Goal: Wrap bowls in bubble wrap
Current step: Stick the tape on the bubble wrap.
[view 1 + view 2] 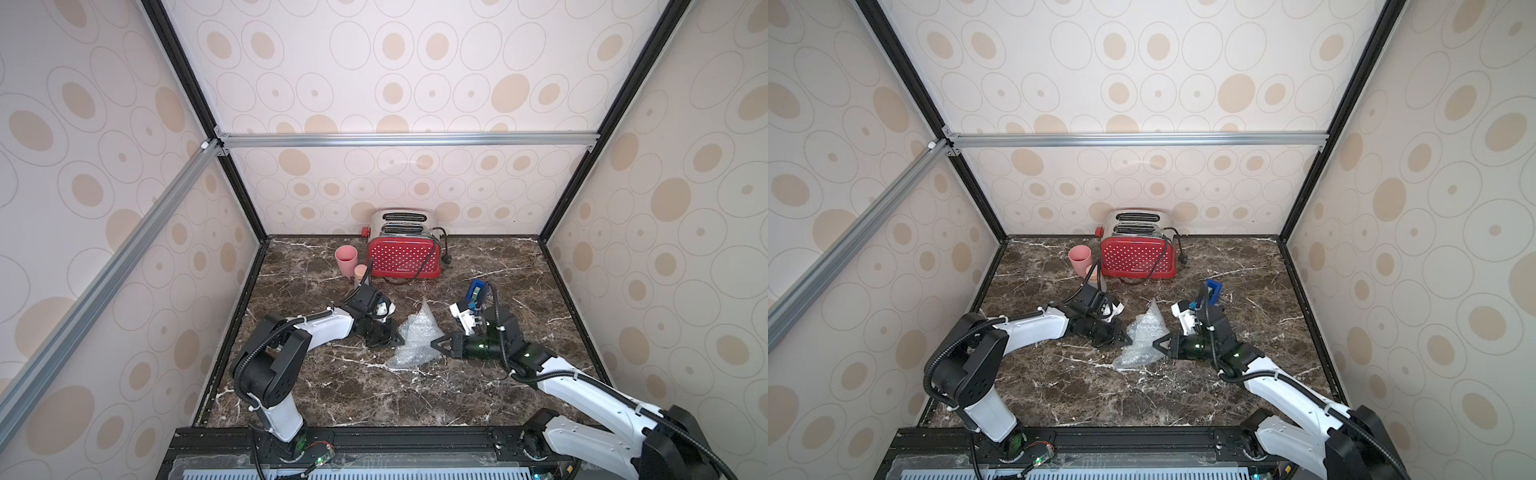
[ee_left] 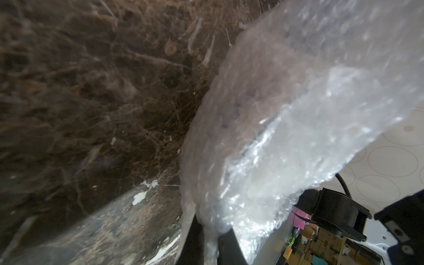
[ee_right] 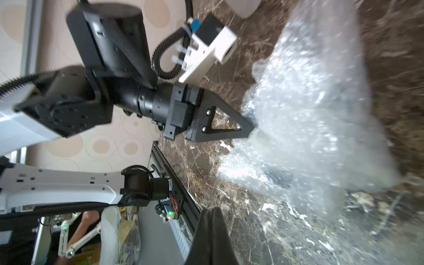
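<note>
A crumpled sheet of clear bubble wrap [image 1: 417, 332] [image 1: 1144, 332] lies bunched on the dark marble table [image 1: 478, 395], with one corner sticking up. My left gripper [image 1: 399, 341] [image 1: 1126, 341] [image 2: 212, 247] is shut on the wrap's left edge, and the film is pinched between its black fingers [image 2: 229, 245]. The right wrist view shows that grip from the side, left gripper [image 3: 251, 130] on wrap [image 3: 309, 119]. My right gripper [image 1: 433, 345] [image 1: 1156, 345] [image 3: 212, 213] is shut with nothing in it, its tips beside the wrap's right edge. The bowl is hidden; only blurred dark patches show through the film.
A red dotted toaster [image 1: 405, 253] with its black cord stands at the back wall. A pink cup [image 1: 346, 259] and a small corked bottle [image 1: 360, 272] stand left of it, just behind my left wrist. Patterned walls enclose three sides.
</note>
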Available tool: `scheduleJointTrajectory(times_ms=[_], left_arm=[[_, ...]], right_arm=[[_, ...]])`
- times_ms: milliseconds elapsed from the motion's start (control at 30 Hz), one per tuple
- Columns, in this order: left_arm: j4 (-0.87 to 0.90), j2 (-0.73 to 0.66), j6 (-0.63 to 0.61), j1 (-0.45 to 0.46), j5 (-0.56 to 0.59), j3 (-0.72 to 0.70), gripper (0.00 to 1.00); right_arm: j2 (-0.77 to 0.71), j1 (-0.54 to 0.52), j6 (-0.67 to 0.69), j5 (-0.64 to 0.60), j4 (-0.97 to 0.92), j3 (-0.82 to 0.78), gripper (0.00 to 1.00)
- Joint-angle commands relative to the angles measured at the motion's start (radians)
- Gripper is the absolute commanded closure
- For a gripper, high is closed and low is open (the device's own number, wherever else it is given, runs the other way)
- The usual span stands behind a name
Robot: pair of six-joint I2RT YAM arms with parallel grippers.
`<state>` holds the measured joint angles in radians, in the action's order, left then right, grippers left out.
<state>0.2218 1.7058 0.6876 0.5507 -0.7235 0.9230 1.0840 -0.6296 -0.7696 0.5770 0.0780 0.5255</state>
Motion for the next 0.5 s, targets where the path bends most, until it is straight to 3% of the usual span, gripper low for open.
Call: scheduleJointTrajectory(times_ms=[0, 133, 467], left_arm=[[0.039, 0.003, -0.022, 0.006, -0.003, 0.023, 0.88], [0.042, 0.000, -0.023, 0.006, -0.001, 0.020, 0.88], [0.039, 0.002, -0.023, 0.006, -0.002, 0.020, 0.89]], right_arm=[[0.104, -0.079, -0.013, -0.049, 0.128, 0.036, 1.00], [0.219, -0.099, -0.026, -0.070, 0.239, 0.038, 1.00], [0.368, -0.077, 0.063, -0.061, 0.259, 0.104, 1.00]])
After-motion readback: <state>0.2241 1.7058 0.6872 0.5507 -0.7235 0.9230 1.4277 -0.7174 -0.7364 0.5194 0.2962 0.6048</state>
